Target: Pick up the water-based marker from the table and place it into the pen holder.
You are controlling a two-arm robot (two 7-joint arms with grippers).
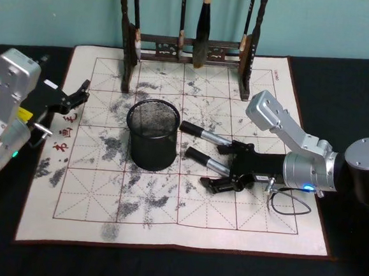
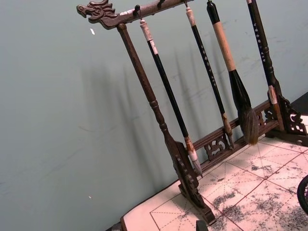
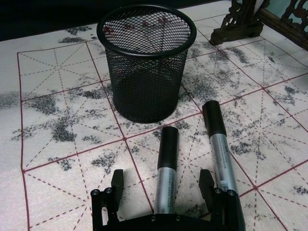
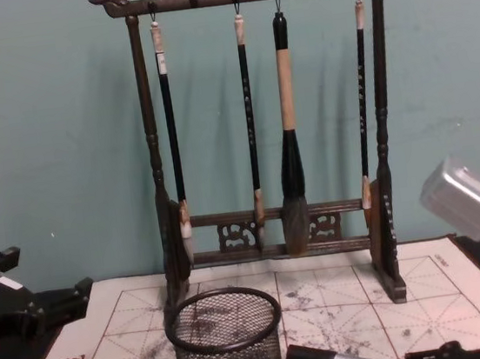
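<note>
Counting up on the table [image 1: 260, 228], a white felt mat with a red grid and grey ink stains: two markers, one cup, one rack, four brushes. Both markers lie flat, side by side and nearly parallel, just right of the round black wire-mesh pen holder [image 1: 153, 149], with their black caps pointing towards it. The thick silver-grey water-based marker [image 3: 166, 185] with the wide black cap, the one nearer the robot, sits right between the fingers of the right pincer [image 1: 224, 169]! That pincer is down low at the mat with its jaws apart. One finger sits either side of the shiny barrel with a gap on each side, so it is not clamped. The second silver-grey marker [image 3: 220, 144] lies just outside one finger, farther from the robot. The pen holder stands upright. Behind it stands the tall dark wooden brush rack [image 4: 155, 155], with four long-handled calligraphy brushes [image 4: 250, 117] hanging from its top bar, one much thicker than the rest. The left pincer [image 1: 79, 94] sits at the mat's left edge, jaws apart, well away from the markers.
</note>
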